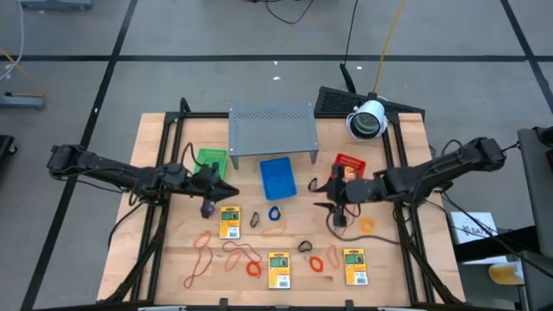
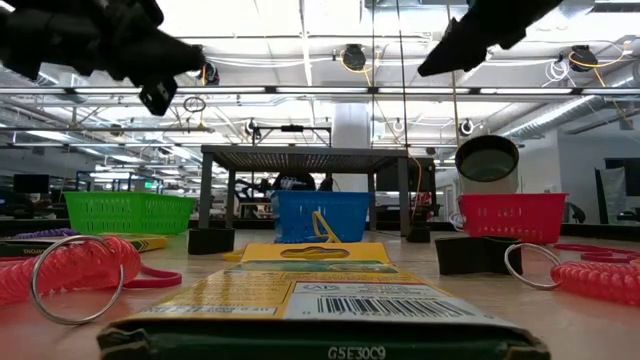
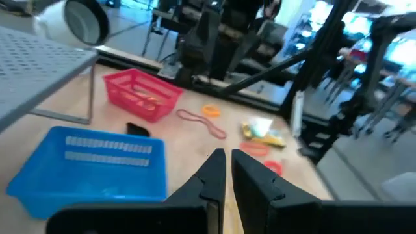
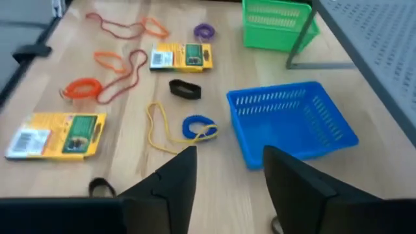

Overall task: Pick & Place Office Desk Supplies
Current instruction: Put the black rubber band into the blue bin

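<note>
Hovering above the wooden table (image 1: 155,259), the right gripper (image 1: 327,195) hung beside the red tray (image 1: 349,163), its two fingers (image 4: 170,179) spread apart with nothing between them. The right wrist view looked past them at the blue tray (image 4: 292,123), the green tray (image 4: 279,23), and loose supplies on the wood: a blue coiled ring (image 4: 198,127) touching a yellow rubber band (image 4: 156,127), a dark clip (image 4: 184,88), a purple ring (image 4: 204,30), an orange coiled ring (image 4: 81,88), and two yellow packets (image 4: 181,57) (image 4: 57,135).

The left gripper (image 1: 226,191) was in motion between the green tray (image 1: 211,159) and the blue tray (image 1: 277,177), its fingers (image 3: 208,182) pressed nearly together and holding nothing that could be made out. Just below it in the high view lay a purple ring (image 1: 208,208) and a yellow packet (image 1: 229,222).

Two more packets (image 1: 277,269) (image 1: 355,265) lay near the front edge, with orange-red rubber bands (image 1: 200,250) scattered between them. An orange ring (image 1: 368,225) sat near the right gripper. A grey perforated shelf (image 1: 270,130) stood behind the trays.
</note>
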### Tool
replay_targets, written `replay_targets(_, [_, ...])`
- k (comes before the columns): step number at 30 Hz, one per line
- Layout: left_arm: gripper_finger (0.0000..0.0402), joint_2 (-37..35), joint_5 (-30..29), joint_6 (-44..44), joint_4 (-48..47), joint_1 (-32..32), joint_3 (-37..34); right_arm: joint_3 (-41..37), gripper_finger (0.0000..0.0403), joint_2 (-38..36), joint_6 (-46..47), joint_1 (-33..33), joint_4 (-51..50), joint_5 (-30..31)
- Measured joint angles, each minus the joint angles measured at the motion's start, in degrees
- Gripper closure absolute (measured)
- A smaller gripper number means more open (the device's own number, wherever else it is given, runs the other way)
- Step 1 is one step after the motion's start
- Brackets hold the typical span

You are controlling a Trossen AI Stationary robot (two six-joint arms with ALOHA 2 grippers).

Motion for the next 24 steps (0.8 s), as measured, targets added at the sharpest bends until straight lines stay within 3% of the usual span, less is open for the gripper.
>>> replay_targets(7, [0.0369,3.4,2.3,2.6,-0.9,-0.7,7.9,0.0,0.0260,0.7,-4.9,0.9,3.4,5.0])
replay_targets(11, [0.0369,6.7,3.1,7.6,-8.0,-1.6,15.2,0.0,0.0261,1.0,-9.4,0.4,11.2,4.0])
replay_targets(15, [0.0369,9.0,2.8,14.0,-14.4,-2.0,21.5,0.2,0.0263,1.5,-19.6,-1.6,18.6,4.3])
replay_targets(21, [0.0369,11.1,2.8,18.8,-16.7,-1.9,25.0,3.1,0.0272,2.1,-17.2,-12.1,-1.4,2.7])
replay_targets(24, [0.0369,11.0,2.7,19.5,-16.7,-1.7,25.0,4.1,0.0275,3.0,-12.2,-17.2,-4.0,-7.2])
